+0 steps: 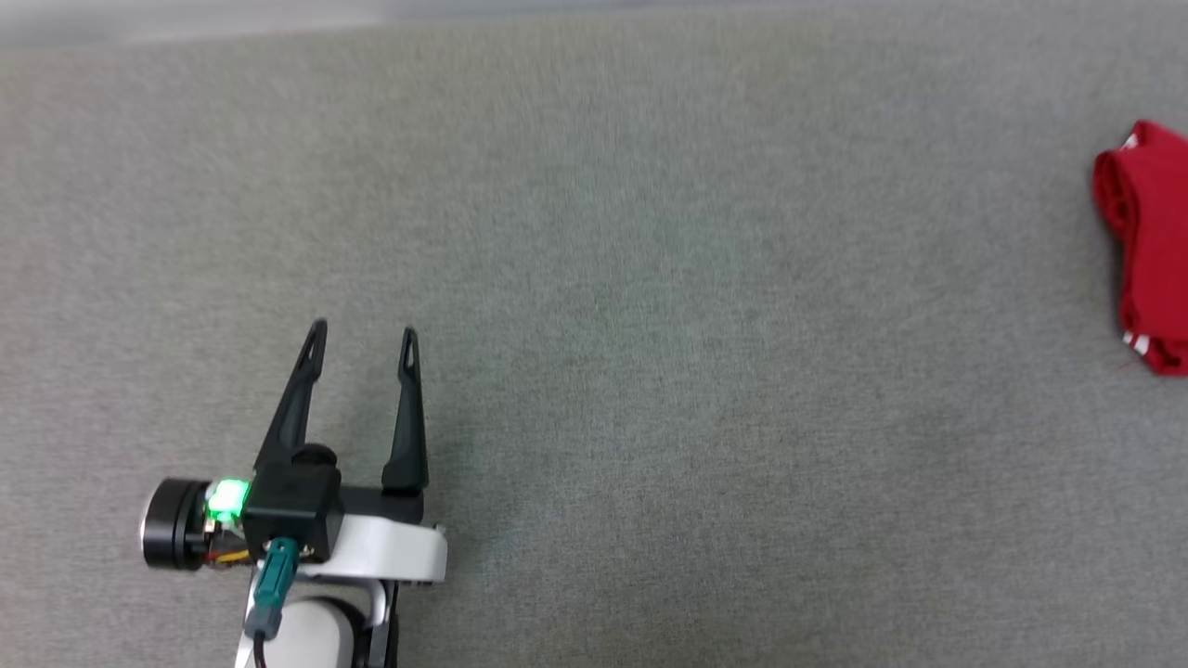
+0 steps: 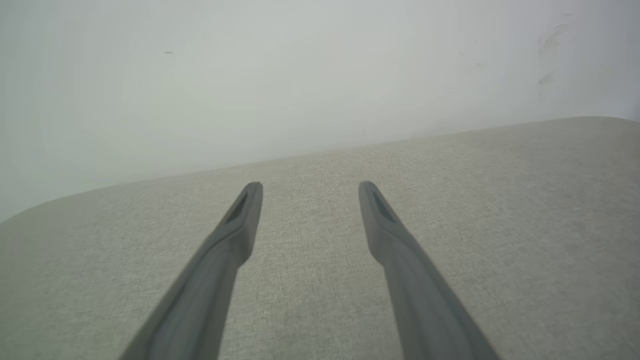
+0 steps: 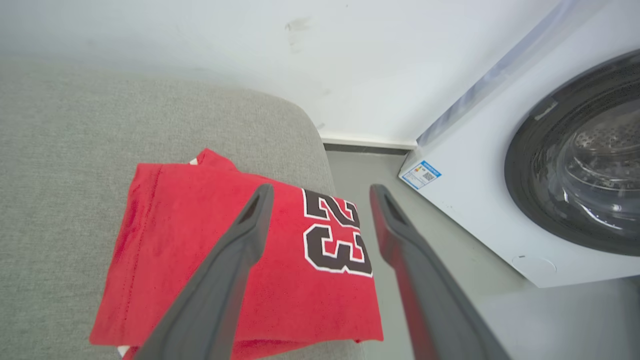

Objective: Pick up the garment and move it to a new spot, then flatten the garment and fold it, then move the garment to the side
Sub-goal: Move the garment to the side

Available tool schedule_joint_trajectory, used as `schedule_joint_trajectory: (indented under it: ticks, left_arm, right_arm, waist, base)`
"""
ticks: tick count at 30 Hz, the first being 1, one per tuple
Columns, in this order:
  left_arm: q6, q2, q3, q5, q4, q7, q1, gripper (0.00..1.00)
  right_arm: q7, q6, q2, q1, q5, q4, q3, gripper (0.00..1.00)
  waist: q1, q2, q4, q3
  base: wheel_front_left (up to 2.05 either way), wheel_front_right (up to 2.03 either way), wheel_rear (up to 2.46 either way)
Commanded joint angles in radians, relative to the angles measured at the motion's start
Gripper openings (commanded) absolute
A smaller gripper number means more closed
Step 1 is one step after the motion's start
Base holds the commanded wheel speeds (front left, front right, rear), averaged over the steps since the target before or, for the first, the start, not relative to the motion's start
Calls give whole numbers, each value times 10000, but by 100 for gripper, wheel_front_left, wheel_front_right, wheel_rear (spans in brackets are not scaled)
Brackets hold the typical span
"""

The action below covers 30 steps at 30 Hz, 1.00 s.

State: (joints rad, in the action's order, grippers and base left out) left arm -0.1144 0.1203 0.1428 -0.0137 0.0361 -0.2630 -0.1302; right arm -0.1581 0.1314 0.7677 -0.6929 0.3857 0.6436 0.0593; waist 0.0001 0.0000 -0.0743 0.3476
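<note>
So, starting on your left: the left hand [image 1: 362, 332] has its two fingers spread apart with nothing between them, well above the bare grey padded surface [image 1: 650, 325]. Ahead of its tips there is only more grey fabric, then a pale wall [image 2: 250, 75]. The garment [image 1: 1151, 241] lies well off to that hand's right, a red bundle at the edge of the head view.

Your right hand [image 3: 321, 190] hangs above the garment, fingers likewise apart and clamped on nothing. The shirt is folded into a rough rectangle under and ahead of those fingers. Its number 23 [image 3: 335, 232] faces up between the two tips, and its right edge sits close to the rounded corner of the padded surface. Further to that hand's right are the floor [image 3: 360, 170] and a washing machine [image 3: 475, 200].

Judging by its look, the shirt is light, soft jersey cloth with no stiffness. It should sag and fall open if you lift one layer alone. If you need to shift it, pinch through all the stacked layers at the thick folded edge nearest the hand. Keep it low, and mind the drop past the corner. It already looks folded and set aside.
</note>
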Motion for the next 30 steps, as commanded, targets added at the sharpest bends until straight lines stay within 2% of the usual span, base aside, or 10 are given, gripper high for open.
schedule_joint_trajectory:
  ticks: [1, 8, 14, 23, 28, 30]
  left_arm:
    - [-17, 25, -48, -49, -18, -23, 181, 100]
    - [-75, -54, -289, -275, -91, -23, 861, 100]
    - [-2, -84, -454, -369, -185, -23, 1321, 100]
    - [136, -125, -719, -452, -372, -23, 1698, 100]
    - [217, -188, -729, -459, -470, -23, 1869, 100]
    - [253, -196, -722, -435, -492, -23, 1906, 100]
  right_arm:
    - [252, -17, -86, 208, -122, -158, -111, 100]
    - [2241, -16, -1236, 1220, -928, -1691, -1016, 100]
    - [3281, -16, -2636, 2437, -1637, -3519, -1485, 100]
    - [3952, -16, -4739, 4312, -2256, -5375, -1245, 100]
    - [4097, -16, -5542, 5376, -2346, -5789, -900, 100]
    - [4139, -16, -5682, 5752, -2368, -5788, -825, 100]
  waist:
    - [-1, 0, 61, -494]
    - [-1, 0, 333, -1472]
    - [-1, 0, 728, -2159]
    - [-1, 0, 1200, -2784]
    - [-1, 0, 1316, -3018]
    - [-1, 0, 1338, -3090]
  base:
    - [0, 0, 0]
    - [0, 0, 0]
    - [0, 0, 0]
    - [0, 0, 0]
    - [0, 0, 0]
    - [0, 0, 0]
